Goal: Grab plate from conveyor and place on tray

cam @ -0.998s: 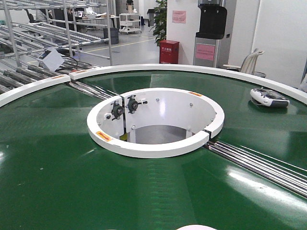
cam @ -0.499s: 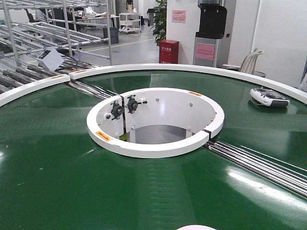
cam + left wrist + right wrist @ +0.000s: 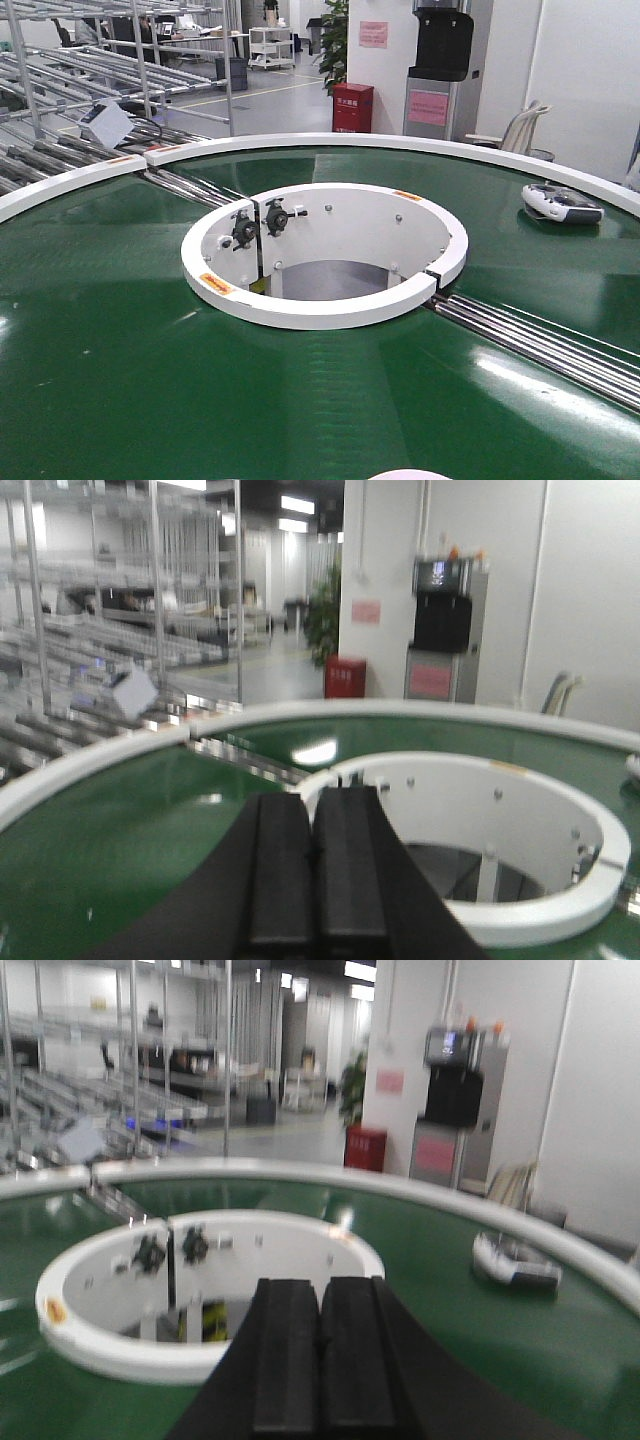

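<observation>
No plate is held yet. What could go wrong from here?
Left gripper and right gripper are both shut; one must open before any grasp. Only a white sliver shows at the front view's bottom edge, possibly a plate, so timing is hard to judge. A handheld controller lies on the conveyor and might get knocked.

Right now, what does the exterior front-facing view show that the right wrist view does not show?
Only front: the steel roller strip at lower right, and a white sliver at the bottom edge, too little to identify. Only right wrist: the right fingers, pressed shut. Both: the conveyor, its white central ring, and the grey handheld device on the belt.
</observation>
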Controlling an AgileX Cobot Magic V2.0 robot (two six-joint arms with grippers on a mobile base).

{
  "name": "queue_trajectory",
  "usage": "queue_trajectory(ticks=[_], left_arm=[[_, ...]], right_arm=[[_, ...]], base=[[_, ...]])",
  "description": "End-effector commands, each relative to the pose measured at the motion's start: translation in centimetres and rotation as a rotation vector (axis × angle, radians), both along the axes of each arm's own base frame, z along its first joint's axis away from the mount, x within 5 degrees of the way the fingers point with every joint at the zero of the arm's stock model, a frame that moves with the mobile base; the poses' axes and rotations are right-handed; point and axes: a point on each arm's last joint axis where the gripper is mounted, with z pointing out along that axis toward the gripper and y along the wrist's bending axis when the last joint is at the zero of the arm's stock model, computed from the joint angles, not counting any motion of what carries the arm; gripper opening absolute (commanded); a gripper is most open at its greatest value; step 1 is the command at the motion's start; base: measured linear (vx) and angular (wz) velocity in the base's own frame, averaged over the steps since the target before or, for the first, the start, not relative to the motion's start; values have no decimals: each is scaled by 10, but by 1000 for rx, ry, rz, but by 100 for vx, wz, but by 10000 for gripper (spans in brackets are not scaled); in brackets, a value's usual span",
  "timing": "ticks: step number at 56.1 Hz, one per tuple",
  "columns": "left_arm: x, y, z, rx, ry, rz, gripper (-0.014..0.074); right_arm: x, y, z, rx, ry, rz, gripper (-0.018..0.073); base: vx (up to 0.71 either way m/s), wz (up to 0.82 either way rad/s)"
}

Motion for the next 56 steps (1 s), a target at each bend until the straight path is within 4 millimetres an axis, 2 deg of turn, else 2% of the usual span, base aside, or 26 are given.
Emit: queue_trajectory(ticks=[1, 7, 14, 19, 25, 30, 34, 39, 43, 51, 56], left_arm=[[4, 0, 15, -10, -84, 1, 9], [4, 0, 13, -10, -61, -2, 53], [4, -1, 11, -9, -43, -9, 158], [4, -2, 11, -8, -39, -14, 276], [4, -2, 10, -8, -34, -14, 414], [4, -2, 10, -8, -33, -14, 477], [4, -2, 11, -8, -37, -14, 493], [8, -4, 8, -37, -17, -26, 490], [10, -8, 2, -42, 49, -49, 480], [21, -19, -24, 18, 288, -106, 457], [36, -28, -47, 33, 475, -152, 444]], right_arm=[[7, 0, 11, 6, -52, -3, -6], [9, 1, 10, 10, -39, -1, 21], [9, 1, 11, 17, -49, 1, 112], [9, 1, 10, 26, -38, 4, 237], [9, 2, 8, 47, -13, 13, 451], [9, 2, 8, 46, -15, 12, 594], [10, 1, 10, 27, -35, 5, 662], [16, 5, 7, 53, -16, 28, 683], [23, 12, 0, 57, 66, 74, 674], [52, 32, -23, -17, 433, 169, 626], [81, 48, -42, -64, 647, 210, 584]], base=[[0, 0], [0, 0], [0, 0], [0, 0], [0, 0], [0, 0], [0, 0], [0, 0], [0, 0], [0, 0], [0, 0]])
